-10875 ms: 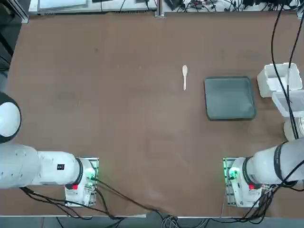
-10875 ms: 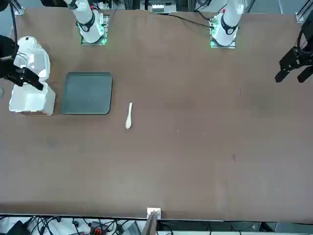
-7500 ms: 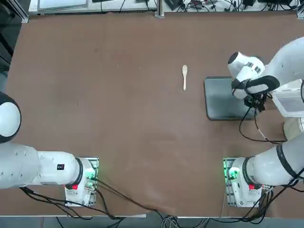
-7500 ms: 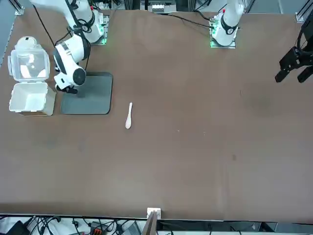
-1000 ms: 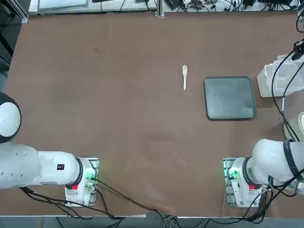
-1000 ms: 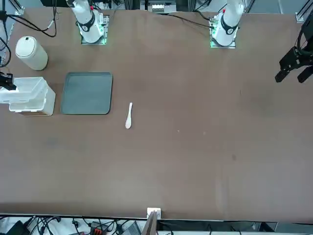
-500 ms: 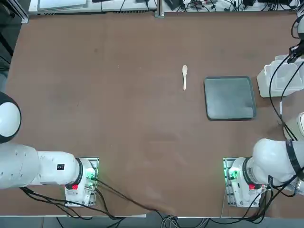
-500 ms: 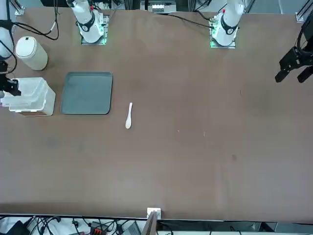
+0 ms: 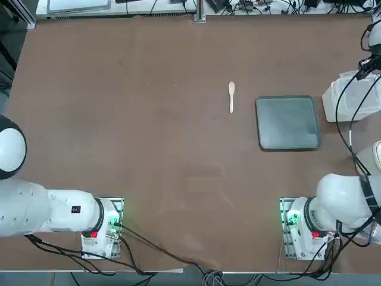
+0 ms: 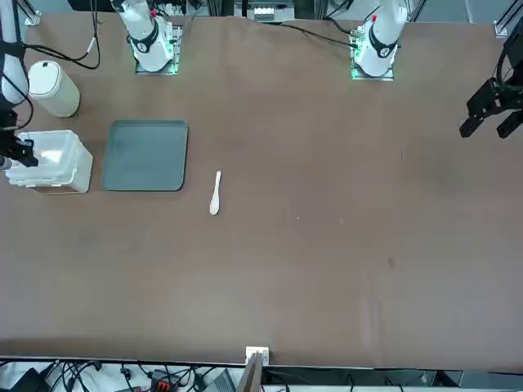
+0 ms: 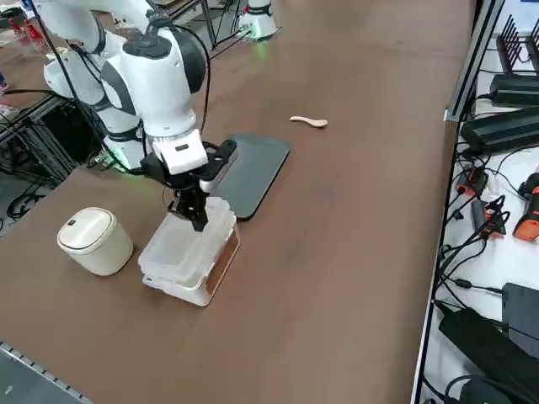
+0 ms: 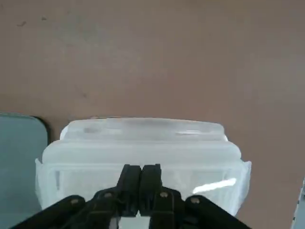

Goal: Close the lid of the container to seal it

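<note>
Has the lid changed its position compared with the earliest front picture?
Yes. The lid then lay open toward the cup; now it is folded down onto the container.

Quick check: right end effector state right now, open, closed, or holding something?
Right end effector: closed, fingers together, holding nothing, tips pressing down on the lid of the container.

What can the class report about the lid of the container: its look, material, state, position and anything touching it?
The lid is a flat, translucent white plastic panel with rounded corners and a raised rim. It lies level on top of the container, folded down over the opening; whether it has snapped fully shut cannot be told. It sits near the table's edge, beside the dark grey tray. The right gripper, jaws shut, presses down on its top.
</note>
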### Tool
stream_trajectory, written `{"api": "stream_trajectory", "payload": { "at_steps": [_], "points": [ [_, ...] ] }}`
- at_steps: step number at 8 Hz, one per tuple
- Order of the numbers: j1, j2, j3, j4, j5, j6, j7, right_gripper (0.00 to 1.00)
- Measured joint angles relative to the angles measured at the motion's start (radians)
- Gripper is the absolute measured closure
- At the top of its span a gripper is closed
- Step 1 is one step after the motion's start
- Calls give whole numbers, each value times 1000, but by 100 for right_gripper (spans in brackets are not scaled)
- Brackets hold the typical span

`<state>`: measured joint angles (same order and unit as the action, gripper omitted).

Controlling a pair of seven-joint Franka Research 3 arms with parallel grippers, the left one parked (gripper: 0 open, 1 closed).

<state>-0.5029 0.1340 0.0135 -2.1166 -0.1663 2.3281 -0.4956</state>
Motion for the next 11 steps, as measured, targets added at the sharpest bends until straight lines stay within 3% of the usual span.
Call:
{"api": "stream_trajectory", "payload": {
  "at_steps": [3, 11],
  "points": [
    [-1, 44, 0, 0, 3, 37, -1, 99],
    [-4, 47, 0, 0, 4, 44, -5, 99]
  ]
}}
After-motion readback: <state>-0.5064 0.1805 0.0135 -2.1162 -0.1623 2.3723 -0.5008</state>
